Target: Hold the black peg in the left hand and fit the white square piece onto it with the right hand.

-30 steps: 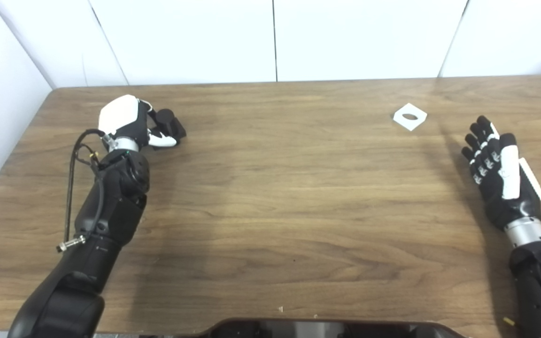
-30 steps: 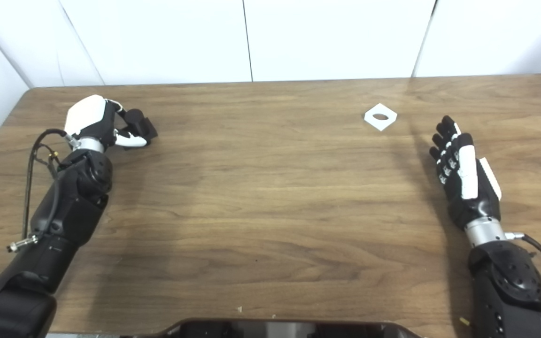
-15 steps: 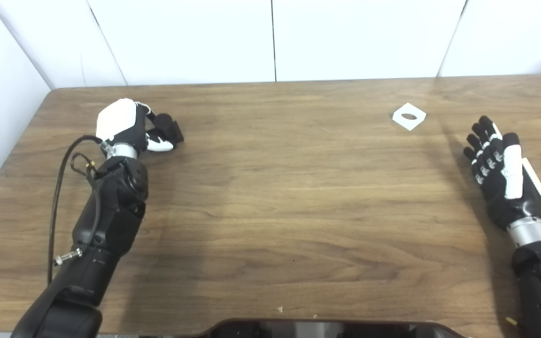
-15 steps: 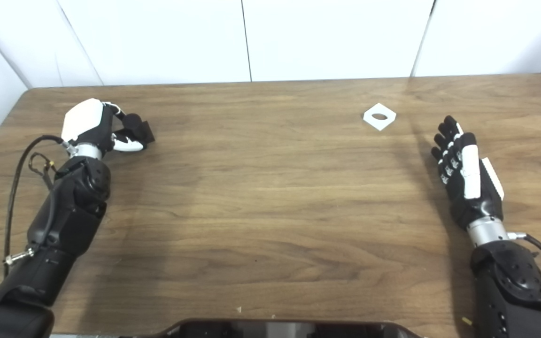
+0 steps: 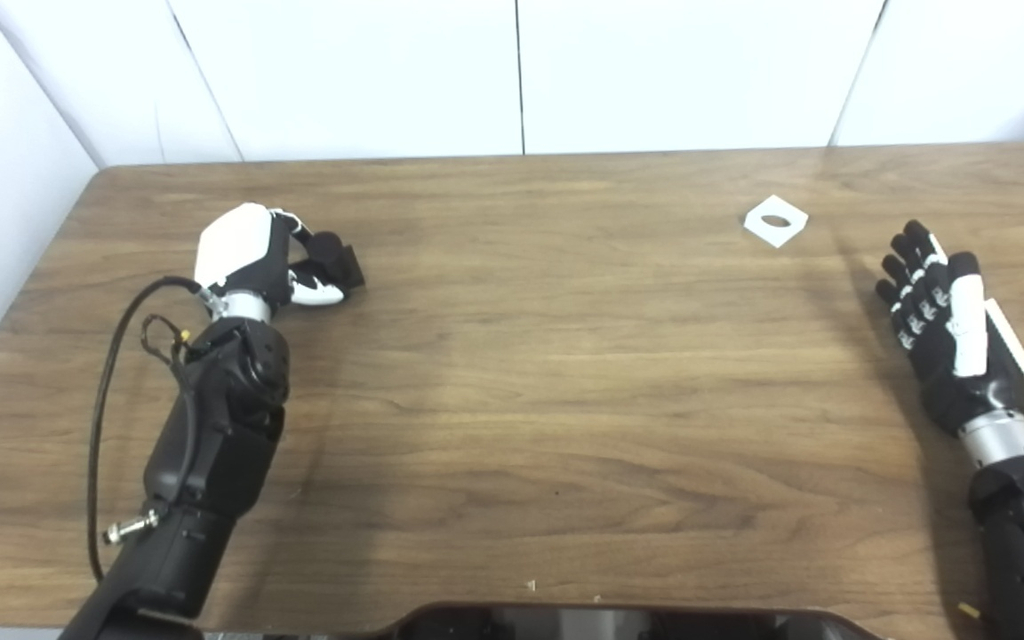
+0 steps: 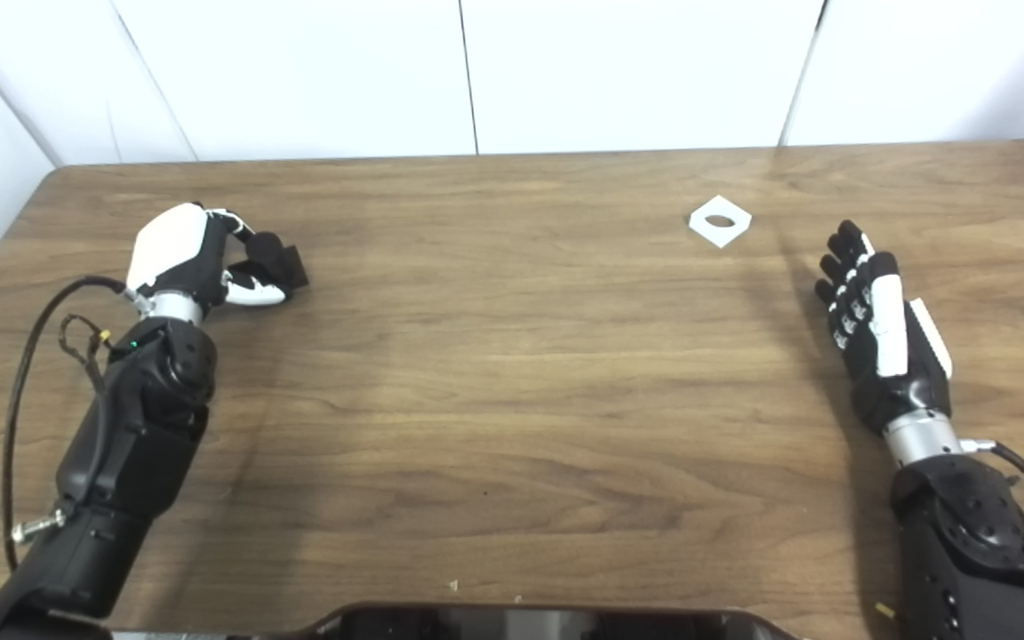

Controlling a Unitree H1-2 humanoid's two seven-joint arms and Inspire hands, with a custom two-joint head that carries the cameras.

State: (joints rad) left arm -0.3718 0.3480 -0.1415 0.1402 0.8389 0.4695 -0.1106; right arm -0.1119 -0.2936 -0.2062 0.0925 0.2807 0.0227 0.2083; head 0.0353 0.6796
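Note:
My left hand [image 5: 254, 262] is at the table's left side, its fingers and thumb closed around the black peg [image 5: 334, 260]. The peg also shows in the right eye view [image 6: 276, 260], sticking out to the right of the hand. The white square piece [image 5: 775, 221] with a round hole lies flat on the table at the far right. My right hand [image 5: 948, 324] is open and empty, fingers straight, a little nearer to me and to the right of the white piece, apart from it.
The wooden table [image 5: 548, 373] reaches white walls at the back and left. A dark curved edge [image 5: 619, 618] shows at the picture's bottom. A black cable [image 5: 112, 356] loops beside my left forearm.
My left hand with the black peg has moved toward me and slightly to the right. The right hand and the white piece have hardly moved.

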